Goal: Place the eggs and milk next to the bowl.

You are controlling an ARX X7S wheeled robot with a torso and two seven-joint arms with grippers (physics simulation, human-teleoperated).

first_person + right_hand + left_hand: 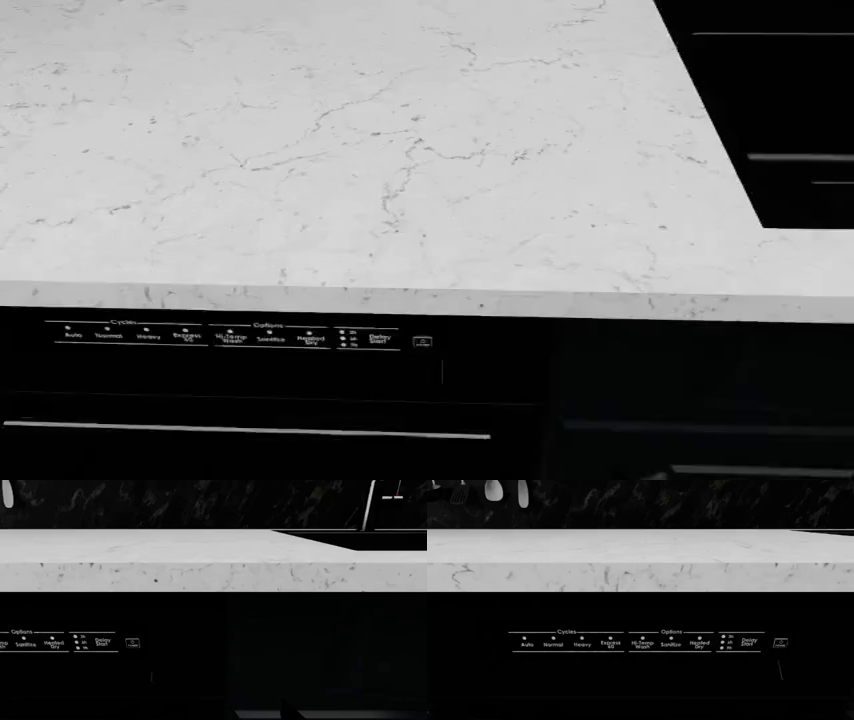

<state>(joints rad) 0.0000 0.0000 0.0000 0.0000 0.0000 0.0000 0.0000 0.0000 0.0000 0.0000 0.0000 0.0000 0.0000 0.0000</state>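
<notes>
The eggs, the milk carton and the bowl are out of view in every frame. Neither gripper shows in the head view, and the wrist views show no fingers but a dark fingertip at the bottom of the right one. The white marble countertop [400,150] fills the head view. Both wrist cameras sit slightly above the counter's edge and face the black dishwasher front [640,680], looking down at its control panel [637,641].
The countertop's front edge [640,577] runs across both wrist views. A dark sink basin [787,120] is cut into the counter at the right, with a faucet [367,505] behind it. Hanging utensils [494,490] show on the dark back wall. The dishwasher handle [247,431] is below the panel.
</notes>
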